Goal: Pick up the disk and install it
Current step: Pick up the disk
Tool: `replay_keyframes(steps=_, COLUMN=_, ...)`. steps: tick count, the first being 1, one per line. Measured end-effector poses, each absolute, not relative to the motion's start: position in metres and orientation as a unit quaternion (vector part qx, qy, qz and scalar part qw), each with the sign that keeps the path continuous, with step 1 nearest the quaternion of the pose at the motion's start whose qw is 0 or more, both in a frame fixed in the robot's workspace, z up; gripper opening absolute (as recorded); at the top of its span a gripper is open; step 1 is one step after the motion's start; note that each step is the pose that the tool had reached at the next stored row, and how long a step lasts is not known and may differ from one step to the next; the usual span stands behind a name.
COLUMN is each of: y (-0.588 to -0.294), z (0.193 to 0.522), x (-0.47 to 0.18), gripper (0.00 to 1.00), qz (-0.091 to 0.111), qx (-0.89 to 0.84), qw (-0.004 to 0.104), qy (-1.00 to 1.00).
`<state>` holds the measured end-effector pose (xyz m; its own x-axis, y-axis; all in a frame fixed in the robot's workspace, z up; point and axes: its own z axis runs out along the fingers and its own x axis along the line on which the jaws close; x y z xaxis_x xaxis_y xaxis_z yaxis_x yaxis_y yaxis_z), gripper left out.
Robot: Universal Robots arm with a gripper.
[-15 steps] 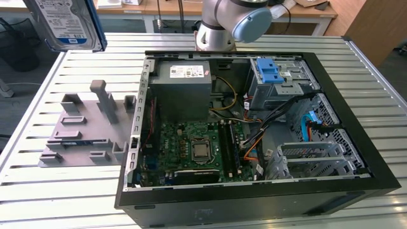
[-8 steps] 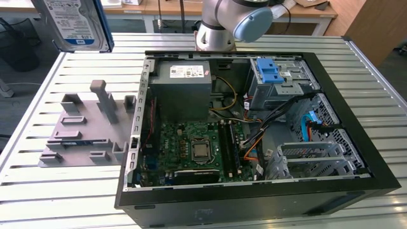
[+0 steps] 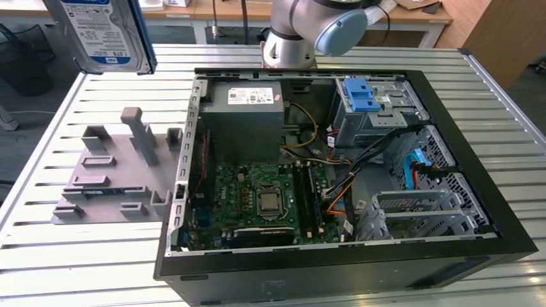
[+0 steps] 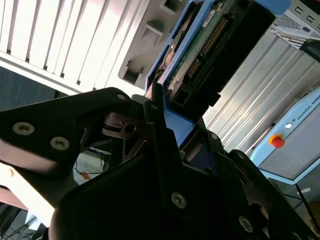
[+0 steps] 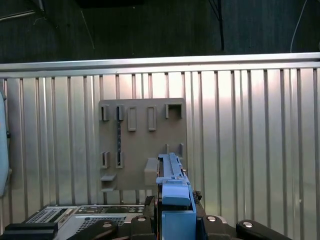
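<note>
Blue-framed disk point(image 3: 101, 32) in pincer point(image 4: 177, 117), over grey fixture point(image 3: 111, 173), beside open case point(image 3: 341, 275).

The disk point(image 3: 102, 32) carries a blue-and-white label of fine print, too small to read in the exterior view. The white sticker point(image 3: 252, 96) on the grey power-supply box point(image 3: 247, 131) is just as small. In the second wrist view, a line of dark lettering runs along a light-blue teach pendant near its red button point(image 4: 276, 141).

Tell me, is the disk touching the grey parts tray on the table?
Apart. In the exterior view the disk hangs in the air, with bare table slats visible between it and the grey parts tray.
</note>
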<state>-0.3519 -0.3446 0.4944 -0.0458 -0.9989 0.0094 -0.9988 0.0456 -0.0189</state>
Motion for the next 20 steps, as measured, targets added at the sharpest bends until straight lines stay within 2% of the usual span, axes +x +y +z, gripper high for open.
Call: replay_keyframes(steps=20, y=-0.365, z=0.494, x=-0.317, gripper=0.36, qz=-0.01, qx=-0.691, qw=0.003, qy=0.723)
